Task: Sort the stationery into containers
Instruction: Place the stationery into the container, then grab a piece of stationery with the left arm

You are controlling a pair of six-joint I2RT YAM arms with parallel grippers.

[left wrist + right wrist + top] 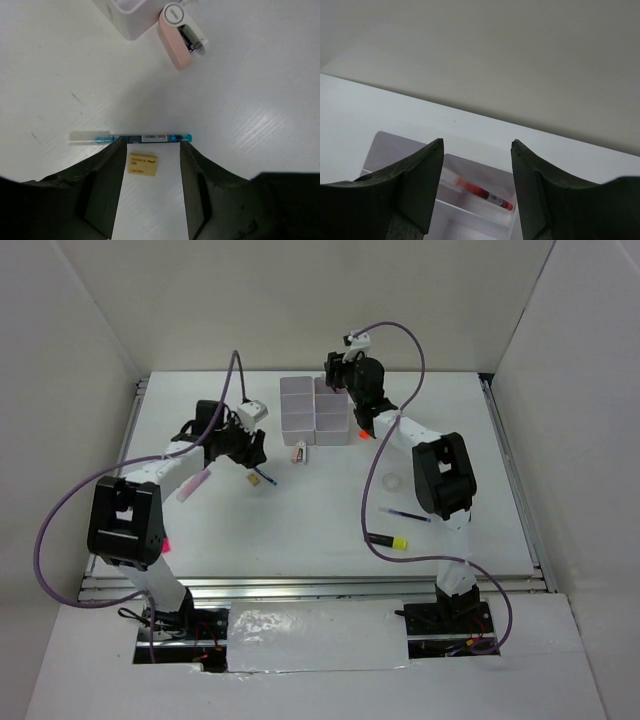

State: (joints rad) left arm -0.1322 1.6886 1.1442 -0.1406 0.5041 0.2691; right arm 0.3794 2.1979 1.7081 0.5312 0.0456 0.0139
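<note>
I count six joined white bins (314,405), two blue pens (405,514), one red pen (482,192), one pink marker (195,483), one yellow highlighter (388,540), one tan eraser (142,164), one clear tape ring (393,481) and one small pink stapler (177,42) before me.

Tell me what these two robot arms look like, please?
The left arm and right arm look alike: slim white tubes joined by chunky black joint housings. A purple cable loops up along each arm to a small white camera at the wrist. The left gripper and right gripper each have two broad, matte black fingers.
</note>
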